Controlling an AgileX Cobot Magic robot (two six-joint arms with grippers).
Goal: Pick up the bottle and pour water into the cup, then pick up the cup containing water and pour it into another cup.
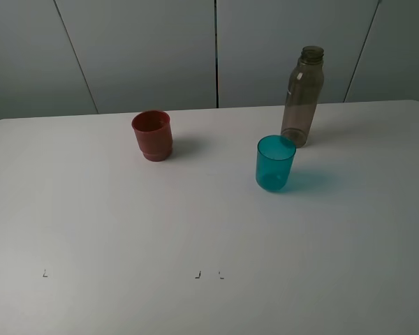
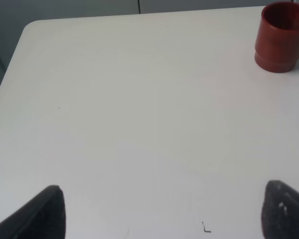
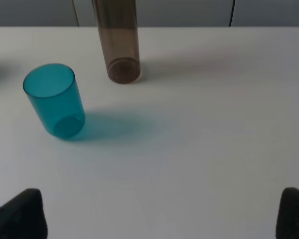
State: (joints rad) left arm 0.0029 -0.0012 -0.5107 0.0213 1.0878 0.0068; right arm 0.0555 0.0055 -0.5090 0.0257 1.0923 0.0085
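A white table (image 1: 195,230) fills most of the exterior high view, with grey wall panels (image 1: 140,49) behind it in the upper part of the frame. Three vessels stand upright on it: one bottle and two cups.

The largest is the single smoky grey-brown bottle (image 1: 303,96), translucent and uncapped, in the upper right of the frame near the table's far edge. Just below and slightly left of it stands the one translucent teal cup (image 1: 275,163), close to the bottle's base but apart from it, casting a teal-tinted shadow to its right. The one opaque red cup (image 1: 152,135), with a stepped narrower base, stands upper left of centre, well apart from the other two.

A few small dark marks (image 1: 197,275) lie along the lower part of the table.

Neither arm appears in the exterior high view. In the left wrist view, the left gripper (image 2: 162,211) shows two dark fingertips set wide apart over bare table, holding nothing, with the red cup at the upper right corner. In the right wrist view, the right gripper (image 3: 159,214) likewise stands wide and empty, with the teal cup at left and the bottle's lower half at top.
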